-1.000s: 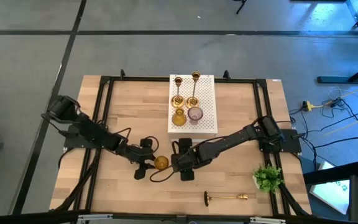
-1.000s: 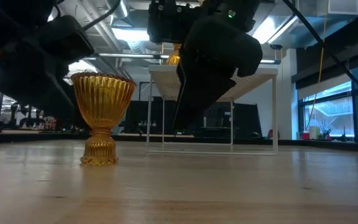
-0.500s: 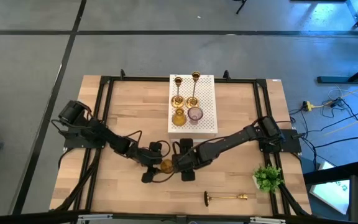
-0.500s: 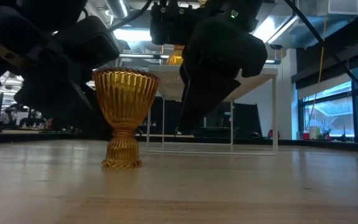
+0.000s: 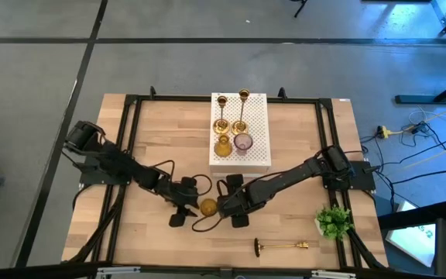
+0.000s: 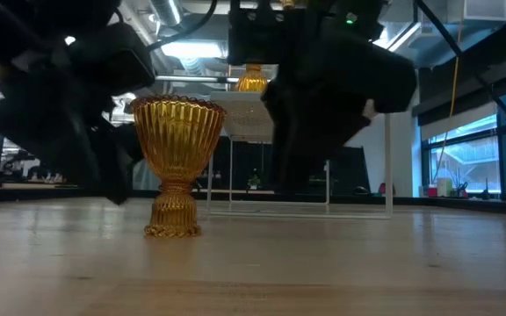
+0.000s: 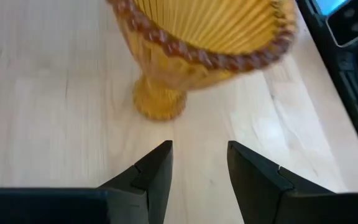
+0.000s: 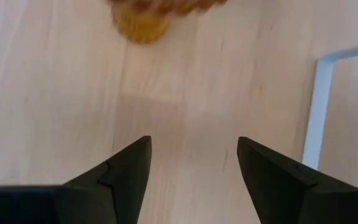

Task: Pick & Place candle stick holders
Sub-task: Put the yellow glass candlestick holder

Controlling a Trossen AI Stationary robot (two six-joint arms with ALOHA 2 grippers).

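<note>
An amber ribbed glass goblet (image 5: 207, 207) stands upright on its foot on the wooden table, also in the low view (image 6: 176, 167) and the left wrist view (image 7: 197, 43). My left gripper (image 5: 189, 204) is open just left of it, fingertips (image 7: 197, 168) short of its foot. My right gripper (image 5: 228, 205) is open just right of it (image 8: 191, 168). Two brass candlesticks (image 5: 221, 113), an amber glass (image 5: 222, 146) and a pinkish-purple glass (image 5: 243, 142) stand on the white perforated box (image 5: 258, 128). A third brass candlestick (image 5: 281, 246) lies on its side near the front edge.
A small green plant (image 5: 333, 221) stands at the table's right front. Black frame rails (image 5: 130, 147) run along the table's sides and back. Bare wood lies at the front left of the table.
The amber goblet has shifted a little toward the table's right, staying upright on its foot. My left gripper went that way with it, then drew back toward the left. My right gripper has shifted slightly toward the table's right.
</note>
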